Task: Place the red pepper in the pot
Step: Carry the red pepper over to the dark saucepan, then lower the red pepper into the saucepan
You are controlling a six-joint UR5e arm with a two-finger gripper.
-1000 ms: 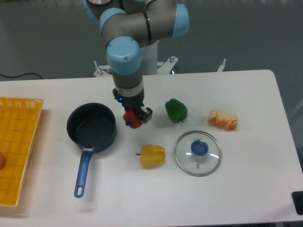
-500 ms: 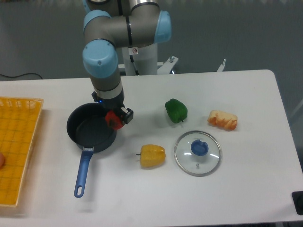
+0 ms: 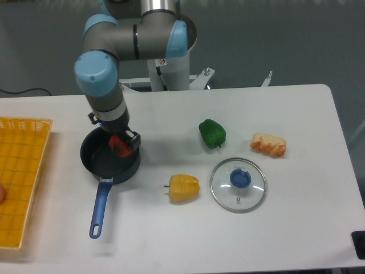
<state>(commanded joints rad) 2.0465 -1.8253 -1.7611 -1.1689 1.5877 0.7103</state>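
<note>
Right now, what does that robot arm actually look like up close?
The arm is made of thick silver-grey tubes linked by rounded joints with light blue caps. A small sticker marks the upright section. At its tip sits a compact black end effector. A white base stands behind the table.

Clearance round pot
Rim ringing gripper w/ red pepper; open tabletop to right, yellow pepper & green pepper well apart; basket near on left.
</note>
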